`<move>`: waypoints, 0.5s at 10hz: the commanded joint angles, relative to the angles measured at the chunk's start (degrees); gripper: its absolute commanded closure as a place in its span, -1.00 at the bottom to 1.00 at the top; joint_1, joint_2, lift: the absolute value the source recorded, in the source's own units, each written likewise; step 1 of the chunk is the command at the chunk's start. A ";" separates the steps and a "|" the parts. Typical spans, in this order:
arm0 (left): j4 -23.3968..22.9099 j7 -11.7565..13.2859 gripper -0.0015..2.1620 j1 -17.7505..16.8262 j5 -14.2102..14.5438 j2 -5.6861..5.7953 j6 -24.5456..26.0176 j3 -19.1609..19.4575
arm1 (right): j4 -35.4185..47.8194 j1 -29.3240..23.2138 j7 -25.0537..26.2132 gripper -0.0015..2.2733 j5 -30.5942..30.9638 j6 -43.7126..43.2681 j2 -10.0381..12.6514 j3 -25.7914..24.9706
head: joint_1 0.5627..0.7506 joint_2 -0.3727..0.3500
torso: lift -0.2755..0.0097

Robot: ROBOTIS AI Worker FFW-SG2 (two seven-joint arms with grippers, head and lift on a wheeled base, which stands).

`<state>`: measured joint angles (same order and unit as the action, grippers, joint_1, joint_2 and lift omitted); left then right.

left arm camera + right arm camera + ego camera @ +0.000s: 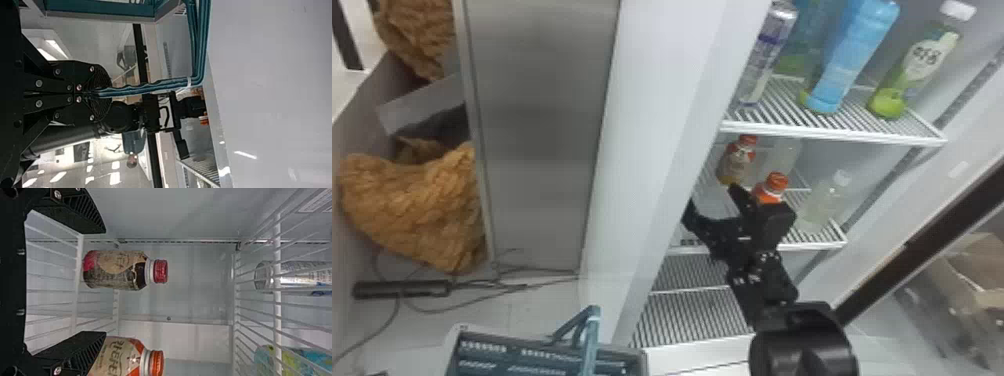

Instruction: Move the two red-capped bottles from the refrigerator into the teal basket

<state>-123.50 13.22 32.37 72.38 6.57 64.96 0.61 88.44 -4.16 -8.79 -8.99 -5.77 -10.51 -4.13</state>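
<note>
My right gripper [713,201] stands open inside the refrigerator at the middle shelf. One red-capped bottle [738,161] is upright beyond its fingers; the other [772,189], with an orange-red cap, is partly hidden behind the gripper. In the right wrist view the dark red-capped bottle [115,269] lies in line with the gap of the open right gripper [105,282], and the orange-labelled bottle [119,357] is partly behind one finger. The teal basket [519,352] is at the bottom edge of the head view. My left gripper [105,94] is shut on its handle [156,86].
A clear bottle [824,200] stands right of the gripper on the same shelf. The wire shelf above [832,132] holds a can [763,60], a blue bottle [854,55] and a green one [914,65]. The refrigerator's white side wall [652,125] rises left of the right arm.
</note>
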 commanded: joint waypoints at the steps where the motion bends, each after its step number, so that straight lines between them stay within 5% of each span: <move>1: 0.10 0.06 0.08 -0.17 0.06 0.02 0.00 -0.04 | -2.59 2.90 0.00 -0.92 0.08 0.00 0.05 0.24 | 0.41 -0.94 | -0.64; 5: 0.38 0.32 0.08 -0.45 0.06 0.02 0.00 -0.27 | -8.36 8.81 -0.09 -0.92 -1.64 0.28 -0.04 2.53 | 0.41 -0.94 | -0.64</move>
<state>-123.10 13.50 31.99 72.44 6.59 64.96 0.38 81.17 3.55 -8.88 -10.37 -5.65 -10.54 -2.17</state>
